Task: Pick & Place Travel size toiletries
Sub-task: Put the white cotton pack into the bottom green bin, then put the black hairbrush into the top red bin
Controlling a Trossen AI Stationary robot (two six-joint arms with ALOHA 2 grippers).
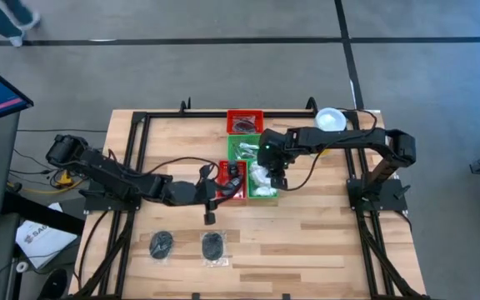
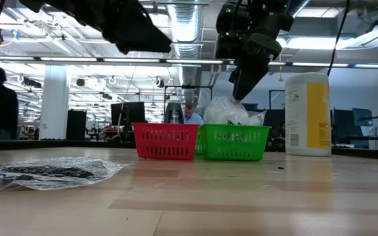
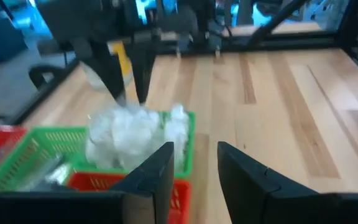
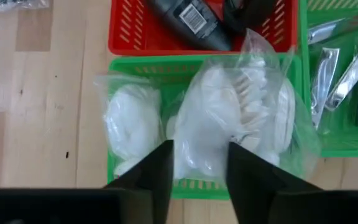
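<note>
Clear packets of white puffy lumps and pale sticks (image 4: 229, 112) lie heaped in the near green tray (image 4: 135, 62), also seen in the low view (image 2: 231, 111). My right gripper (image 4: 197, 165) is open and points down over this heap (image 1: 273, 177). My left gripper (image 3: 194, 165) is open and holds nothing. It hovers over the table beside the near red tray (image 1: 233, 179), on that tray's left (image 1: 212, 200). Two clear packets with dark discs (image 1: 162, 243) (image 1: 214, 247) lie flat on the table near its front edge. My right gripper comes from above, pointing down, and its fingertips (image 3: 142, 93) reach the top of the heaped packets (image 3: 129, 118) in the green tray. I cannot tell whether they touch the plastic. The packets rest in the tray.
Four small trays stand together mid-table: a far red one (image 1: 245, 122), a green one with metal clippers (image 4: 347, 74), and the near red (image 2: 166, 141) and green (image 2: 235, 141) pair. The yellow canister with a white lid (image 2: 307, 115) stands to the right. People show in the room behind.
</note>
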